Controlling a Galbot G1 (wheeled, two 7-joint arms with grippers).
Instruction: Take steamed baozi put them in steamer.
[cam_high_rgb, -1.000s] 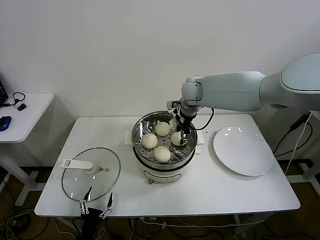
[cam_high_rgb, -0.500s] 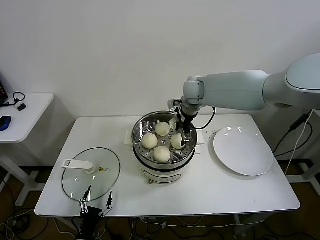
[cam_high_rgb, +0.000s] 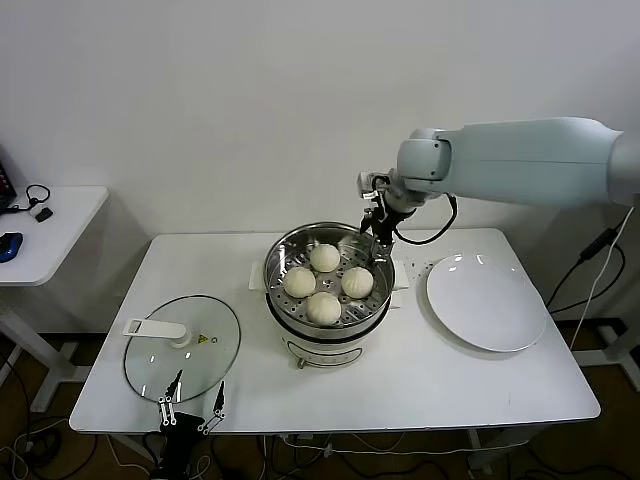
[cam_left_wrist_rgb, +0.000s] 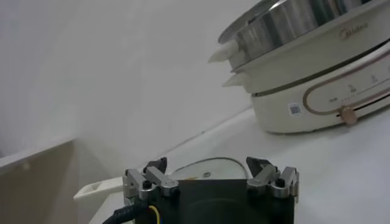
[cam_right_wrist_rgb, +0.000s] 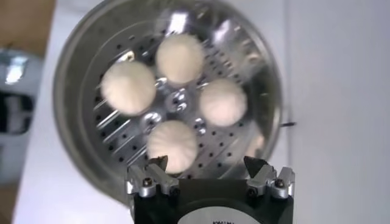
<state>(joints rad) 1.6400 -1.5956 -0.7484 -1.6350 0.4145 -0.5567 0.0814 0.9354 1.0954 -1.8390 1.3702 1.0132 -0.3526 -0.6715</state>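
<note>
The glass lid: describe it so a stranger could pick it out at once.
Start at the white table and find the shiny steamer at its middle, with the four baozi inside. Go from there toward the table's front corner on the robot's left: the glass lid lies flat there. Unlike the plain white plate on the other side, it is see-through and has a white handle.

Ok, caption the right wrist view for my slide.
Open right gripper above the round stainless-steel steamer, four cream-white baozi on its perforated floor.
</note>
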